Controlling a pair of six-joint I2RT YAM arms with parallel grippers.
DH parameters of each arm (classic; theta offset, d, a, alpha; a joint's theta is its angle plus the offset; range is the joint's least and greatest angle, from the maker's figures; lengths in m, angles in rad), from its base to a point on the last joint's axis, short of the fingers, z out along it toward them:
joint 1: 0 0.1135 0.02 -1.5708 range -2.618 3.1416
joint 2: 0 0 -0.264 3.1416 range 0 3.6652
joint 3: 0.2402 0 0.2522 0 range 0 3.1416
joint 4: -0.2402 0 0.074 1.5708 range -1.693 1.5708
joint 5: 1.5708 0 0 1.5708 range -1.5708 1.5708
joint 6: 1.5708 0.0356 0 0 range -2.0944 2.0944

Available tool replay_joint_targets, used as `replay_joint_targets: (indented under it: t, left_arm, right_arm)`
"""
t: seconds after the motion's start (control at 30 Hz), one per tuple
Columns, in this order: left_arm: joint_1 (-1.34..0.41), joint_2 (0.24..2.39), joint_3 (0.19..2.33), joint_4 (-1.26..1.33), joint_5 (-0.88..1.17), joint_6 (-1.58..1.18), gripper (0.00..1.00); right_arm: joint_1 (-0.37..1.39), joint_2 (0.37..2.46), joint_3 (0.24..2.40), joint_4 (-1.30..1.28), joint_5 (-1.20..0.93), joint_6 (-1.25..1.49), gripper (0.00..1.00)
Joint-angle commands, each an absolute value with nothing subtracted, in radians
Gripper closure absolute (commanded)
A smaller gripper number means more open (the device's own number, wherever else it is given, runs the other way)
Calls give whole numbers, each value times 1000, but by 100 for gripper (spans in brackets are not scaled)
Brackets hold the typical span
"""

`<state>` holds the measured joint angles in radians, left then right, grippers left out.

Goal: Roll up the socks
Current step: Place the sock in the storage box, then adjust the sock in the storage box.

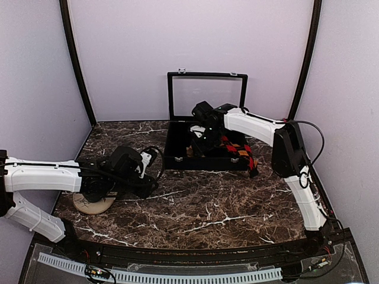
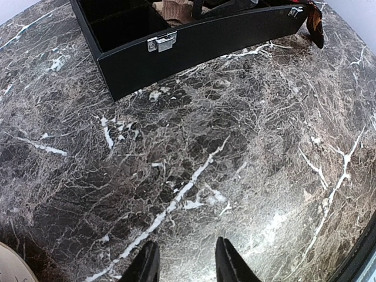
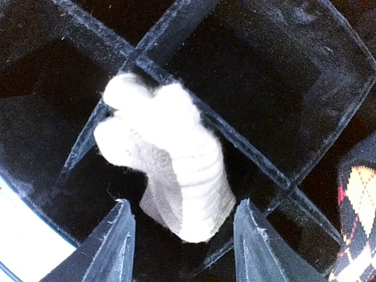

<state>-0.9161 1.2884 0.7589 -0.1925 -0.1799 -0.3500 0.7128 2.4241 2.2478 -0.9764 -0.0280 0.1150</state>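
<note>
Marble worktop (image 1: 207, 207): right claw (image 3: 183, 205) wide above tan sock (image 3: 170, 153) straddling case divider (image 3: 247, 147), liable to unroll; left claw (image 2: 187, 258) narrow, empty.

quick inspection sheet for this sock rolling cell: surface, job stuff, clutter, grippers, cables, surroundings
surface: dark marble table, no spills seen
job's things: tan sock bundled, lying across the dividers of the black case; argyle sock draped over the case's right front edge
clutter: tan round disc under the left arm
grippers: left gripper open over bare table; right gripper open, straddling the tan sock's end, not clamping it
cables: black cable looping off the right arm
surroundings: pale walls, black corner poles, case lid standing upright
</note>
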Motion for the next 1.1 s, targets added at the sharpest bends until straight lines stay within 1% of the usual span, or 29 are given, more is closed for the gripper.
replay_joint_targets:
  t: [0.0, 0.17, 0.27, 0.33, 0.37, 0.47, 0.57, 0.6, 0.73, 1.07]
  left_arm:
    - [-910, 1286, 774, -188, -170, -337, 65]
    - [-910, 1299, 783, -183, -167, -333, 65]
    - [-910, 1307, 787, -180, -165, -336, 65]
    - [-910, 1308, 787, -180, -167, -339, 65]
    - [-910, 1307, 785, -180, -168, -339, 65]
    - [-909, 1309, 787, -181, -174, -338, 65]
    - [-909, 1313, 792, -186, -175, -338, 65]
    - [-908, 1314, 793, -187, -175, -338, 65]
    - [-908, 1324, 800, -194, -179, -338, 65]
    - [-907, 1339, 808, -205, -186, -346, 65]
  right_arm:
    - [725, 2355, 2201, -1034, -43, 132, 45]
    - [724, 2317, 2201, -1007, -15, 137, 47]
    - [724, 2312, 2201, -985, -10, 139, 51]
    - [724, 2320, 2205, -972, -16, 138, 56]
    - [724, 2327, 2209, -965, -18, 138, 60]
    - [724, 2342, 2217, -940, -23, 137, 78]
    - [722, 2364, 2236, -927, -31, 133, 92]
    - [723, 2375, 2243, -923, -33, 130, 94]
    - [719, 2409, 2270, -897, -55, 126, 98]
    - [704, 2514, 2310, -880, -118, 124, 99]
